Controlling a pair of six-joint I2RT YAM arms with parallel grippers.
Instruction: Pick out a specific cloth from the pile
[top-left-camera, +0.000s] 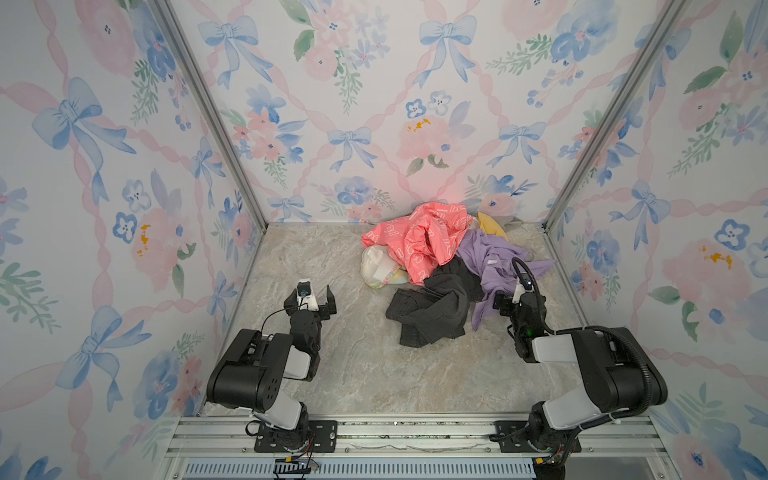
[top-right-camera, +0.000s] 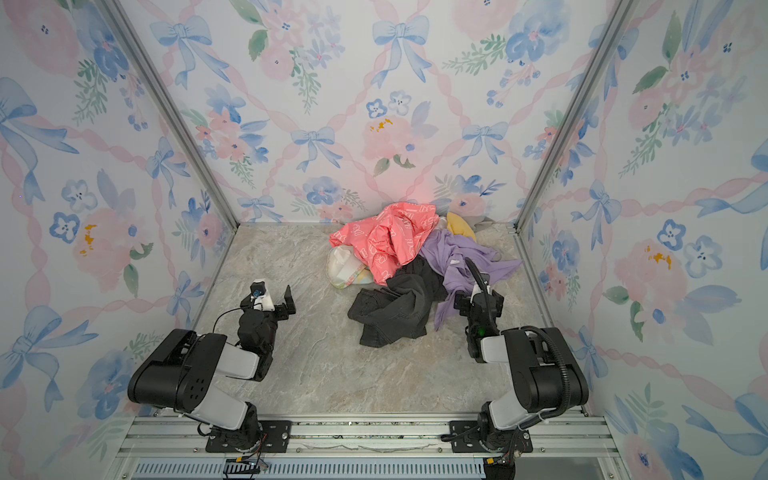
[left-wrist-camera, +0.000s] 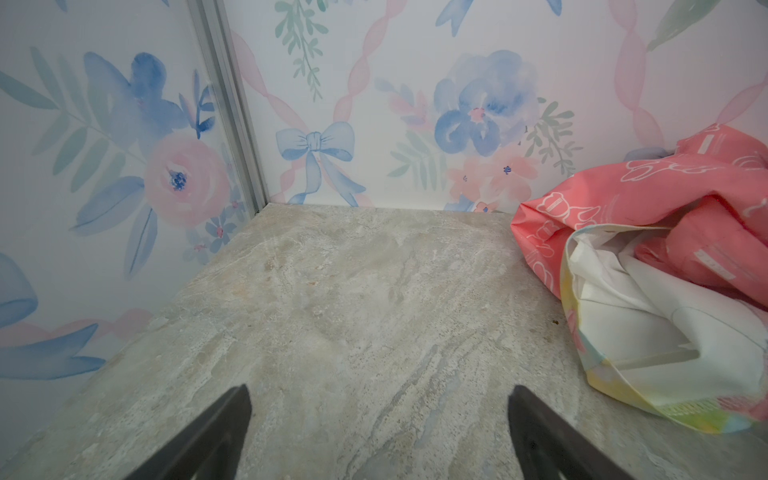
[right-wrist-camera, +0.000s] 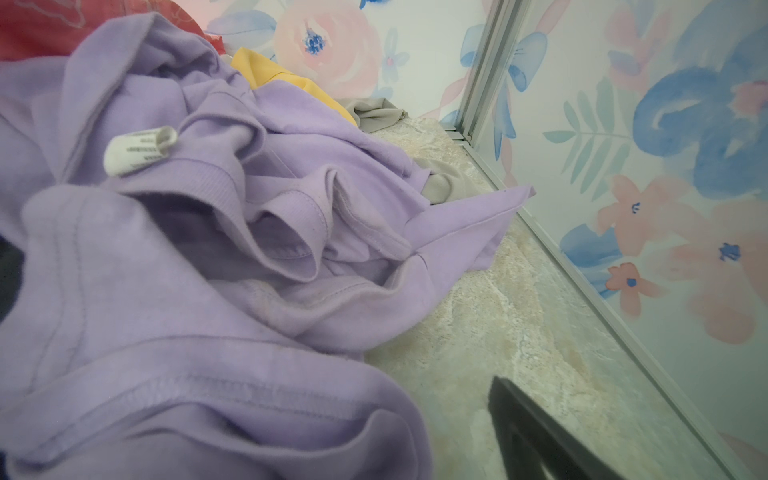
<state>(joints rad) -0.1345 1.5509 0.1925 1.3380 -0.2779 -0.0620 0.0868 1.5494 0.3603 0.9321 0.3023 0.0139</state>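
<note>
Beginning the approach, we are seeing in both top views two grippers: the left gripper (top-left-camera: 311, 297), well apart from the one pile (top-left-camera: 436, 291), and the right gripper (top-left-camera: 515, 299) at its edge, both spread wide and empty. The one mustard cloth (top-left-camera: 490, 226) is lying at the pile's far side. In the left wrist view we are facing one coral-pink garment (left-wrist-camera: 623, 195) and one pastel piece (left-wrist-camera: 648, 332). In the right wrist view one lilac garment (right-wrist-camera: 249, 270) is overlapping the cloth, so we are judging the next move a reach past it.
</note>
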